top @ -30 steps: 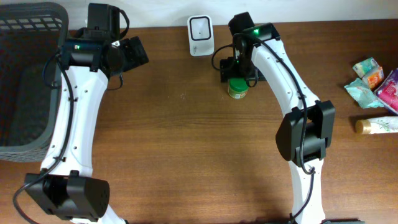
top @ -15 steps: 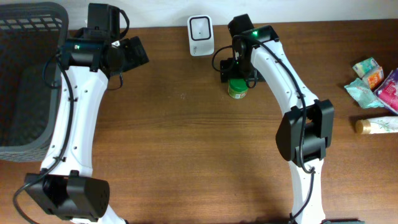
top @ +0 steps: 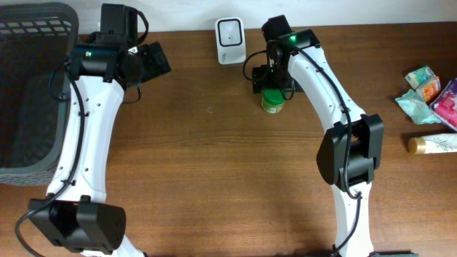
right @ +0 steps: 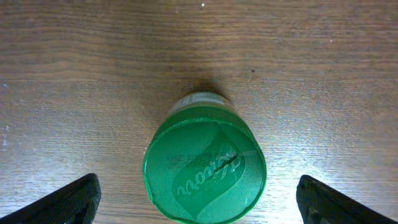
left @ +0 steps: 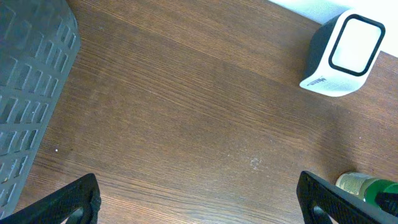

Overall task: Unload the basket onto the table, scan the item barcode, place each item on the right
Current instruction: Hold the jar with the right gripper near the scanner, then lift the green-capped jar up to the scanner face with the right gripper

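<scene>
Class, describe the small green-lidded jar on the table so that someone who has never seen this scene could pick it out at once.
Find the white scanner box standing midway along the back edge of the wooden table. Just right of it, slightly nearer, stands a small jar. It alone has a round green lid with lettering; the packets lie far off at the right edge.

Left hand (top: 152, 60) wide open, angled to the right — right hand (top: 271, 77) wide open, pointing straight down
</scene>
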Robot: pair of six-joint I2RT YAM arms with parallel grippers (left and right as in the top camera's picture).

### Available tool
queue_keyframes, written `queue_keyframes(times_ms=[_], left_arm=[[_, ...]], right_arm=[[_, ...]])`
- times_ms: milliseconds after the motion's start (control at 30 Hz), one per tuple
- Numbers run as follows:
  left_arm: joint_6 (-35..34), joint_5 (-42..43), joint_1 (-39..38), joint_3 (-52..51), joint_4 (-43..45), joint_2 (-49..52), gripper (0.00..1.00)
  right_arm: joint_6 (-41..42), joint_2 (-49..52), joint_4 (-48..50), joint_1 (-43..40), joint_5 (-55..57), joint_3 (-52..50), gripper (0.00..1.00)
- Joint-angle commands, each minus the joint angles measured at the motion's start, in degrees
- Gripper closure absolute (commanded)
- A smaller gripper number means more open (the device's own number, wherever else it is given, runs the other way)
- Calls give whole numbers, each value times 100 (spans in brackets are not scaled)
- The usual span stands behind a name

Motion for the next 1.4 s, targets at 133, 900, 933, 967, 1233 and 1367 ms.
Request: queue_keyframes(times_ms=[133,900,933,967,1233,1367], left_arm=[[116,-66,-7,-46,-9,39,1],[116,-66,-7,-46,-9,39,1],[116,-66,-7,-46,-9,39,1],[116,-66,-7,-46,-9,39,1],[116,-66,-7,-46,-9,39,1],[114,-66,-7,-46,-9,39,1]], right_arm=[[79,-33,35,-37,92,-61,1],[374,-31,807,-26,-125,-907,23],[374,-31,807,-26,-125,-907,27],[372,-31,807,-26,-125,-907,30],[372,-35,868,-26,-125,-621,34],[304,-35,1003,-26,-127,-66,35]])
